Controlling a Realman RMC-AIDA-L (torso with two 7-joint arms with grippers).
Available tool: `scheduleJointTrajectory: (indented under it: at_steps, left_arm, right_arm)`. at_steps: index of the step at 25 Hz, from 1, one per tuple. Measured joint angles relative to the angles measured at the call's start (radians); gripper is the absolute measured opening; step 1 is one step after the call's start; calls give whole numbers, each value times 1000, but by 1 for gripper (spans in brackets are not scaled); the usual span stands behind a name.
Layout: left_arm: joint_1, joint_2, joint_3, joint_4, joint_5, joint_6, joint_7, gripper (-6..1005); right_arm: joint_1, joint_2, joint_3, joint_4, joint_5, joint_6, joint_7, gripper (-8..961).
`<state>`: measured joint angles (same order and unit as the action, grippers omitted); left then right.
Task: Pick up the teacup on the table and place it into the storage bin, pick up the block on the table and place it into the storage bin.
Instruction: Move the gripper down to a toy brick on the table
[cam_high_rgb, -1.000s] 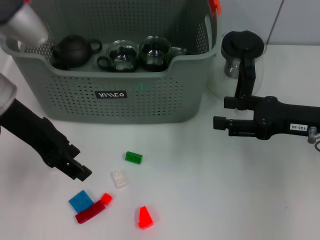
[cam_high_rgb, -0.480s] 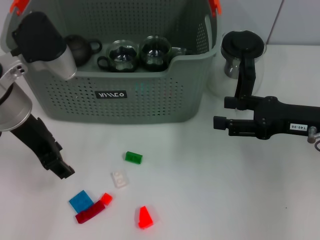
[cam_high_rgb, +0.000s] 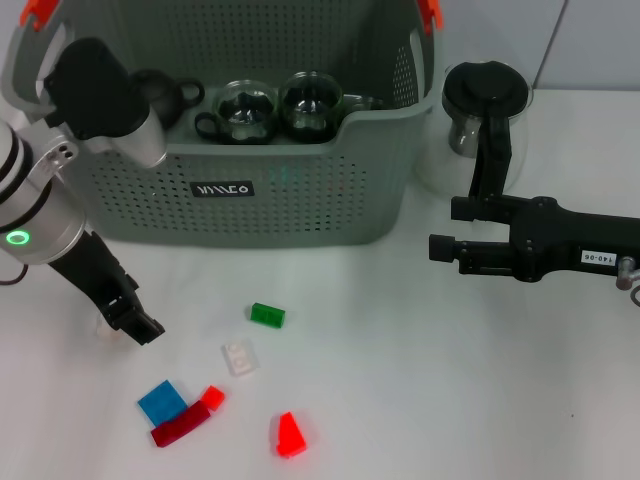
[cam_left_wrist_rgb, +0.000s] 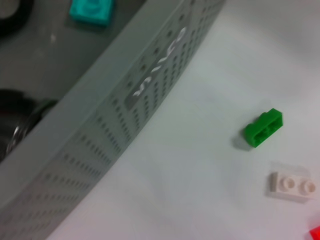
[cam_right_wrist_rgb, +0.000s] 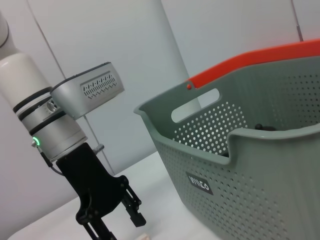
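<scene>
The grey storage bin (cam_high_rgb: 300, 190) stands at the back with two glass teacups (cam_high_rgb: 246, 110) and a dark teapot (cam_high_rgb: 155, 97) inside. A teal block (cam_left_wrist_rgb: 92, 10) also lies in the storage bin (cam_left_wrist_rgb: 115, 95). Loose blocks lie on the table: green (cam_high_rgb: 267, 315), white (cam_high_rgb: 239, 357), blue (cam_high_rgb: 160, 402), dark red (cam_high_rgb: 180, 427) and a red wedge (cam_high_rgb: 290, 435). My left gripper (cam_high_rgb: 138, 325) hangs low over the table left of these blocks, open and holding nothing. A pale block (cam_high_rgb: 105, 326) lies beside it. My right gripper (cam_high_rgb: 445, 230) is parked open at the right.
A glass jug with a black lid (cam_high_rgb: 485, 100) stands right of the bin, just behind my right arm. My left arm's upper links (cam_high_rgb: 95, 95) hang over the bin's left front corner. A small red block (cam_high_rgb: 211, 397) touches the dark red one.
My left gripper has pulled away from the blue and red blocks, leftward and a little toward the bin, while the arm's upper links swung in over the bin's left corner. The right arm has hardly moved.
</scene>
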<state>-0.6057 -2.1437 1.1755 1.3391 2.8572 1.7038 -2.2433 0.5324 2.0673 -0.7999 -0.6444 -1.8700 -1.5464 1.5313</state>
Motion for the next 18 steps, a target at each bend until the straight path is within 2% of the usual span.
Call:
scheduleJointTrajectory:
  at_steps: [5, 18]
  left_arm:
    - [11, 3, -4, 2, 1, -18, -81, 675]
    - [4, 29, -11, 0, 2, -10, -546, 674]
  right_arm:
    - [-3, 0, -2, 1, 0, 4, 1, 883]
    - [-1, 0, -2, 10, -21, 5, 1, 885]
